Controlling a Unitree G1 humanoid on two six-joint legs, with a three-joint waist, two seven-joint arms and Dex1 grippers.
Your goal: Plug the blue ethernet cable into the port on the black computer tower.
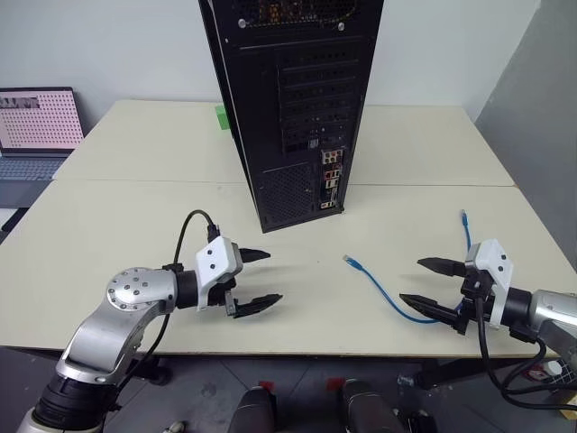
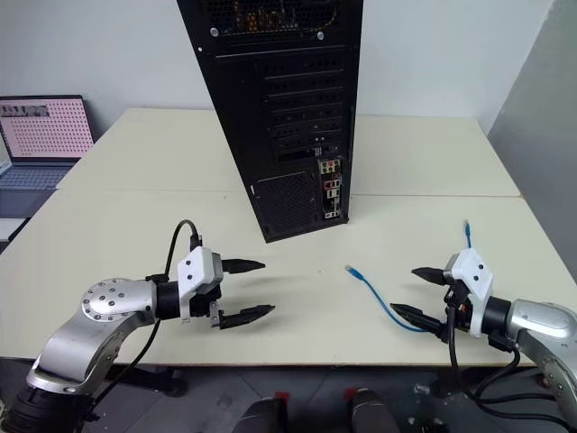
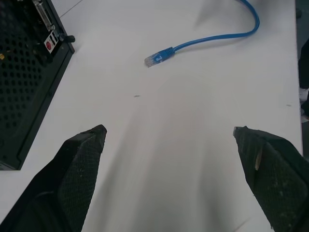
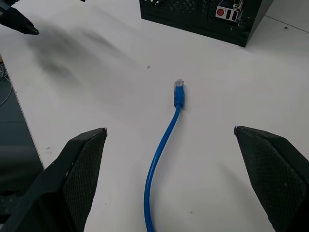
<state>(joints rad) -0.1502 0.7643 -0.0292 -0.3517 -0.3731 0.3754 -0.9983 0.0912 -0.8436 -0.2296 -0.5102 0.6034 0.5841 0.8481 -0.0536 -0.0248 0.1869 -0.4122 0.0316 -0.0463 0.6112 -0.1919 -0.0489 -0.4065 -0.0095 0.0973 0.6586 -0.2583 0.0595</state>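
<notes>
The black computer tower stands upright at the middle of the table, its rear face toward me. The port lies in the small coloured socket cluster low on that face; I cannot single it out. The blue ethernet cable lies loose on the table right of the tower, one clear plug pointing toward the tower and the other end farther right. My right gripper hovers open just right of the cable's curve. My left gripper hangs open over bare table in front of the tower, well left of the cable.
A grey laptop with a lit screen sits on the far left. A small green object peeks out behind the tower. The table's front edge runs just below both grippers. A grey wall stands at the right.
</notes>
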